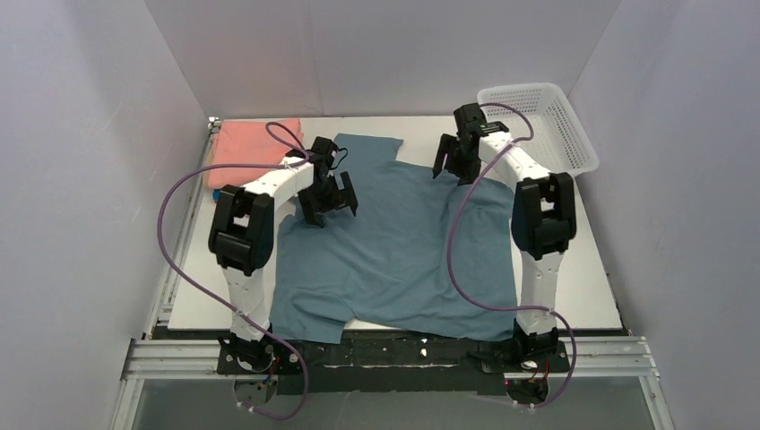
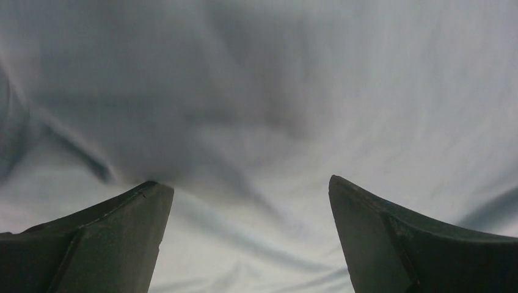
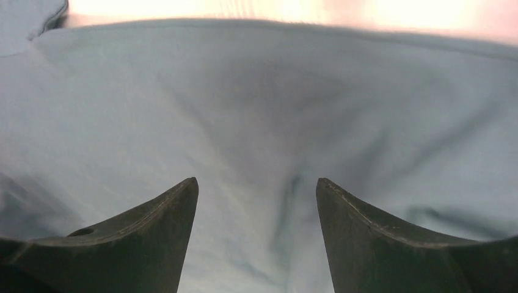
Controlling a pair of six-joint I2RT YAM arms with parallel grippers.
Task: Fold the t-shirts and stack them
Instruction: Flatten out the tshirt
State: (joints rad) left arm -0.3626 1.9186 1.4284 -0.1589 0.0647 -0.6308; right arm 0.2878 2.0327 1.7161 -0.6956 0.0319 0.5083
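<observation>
A large dusty blue-grey t-shirt lies spread over the middle of the table, its near hem hanging over the front edge. A folded salmon-pink t-shirt rests at the back left. My left gripper hovers open over the blue-grey shirt's left part, nothing between its fingers; wrinkled cloth fills that wrist view. My right gripper stands open above the shirt's far right edge. Cloth lies under its fingertips, and nothing is gripped.
A white plastic mesh basket stands at the back right corner. White walls close in the table on three sides. Purple cables loop off both arms. Bare table shows right of the shirt.
</observation>
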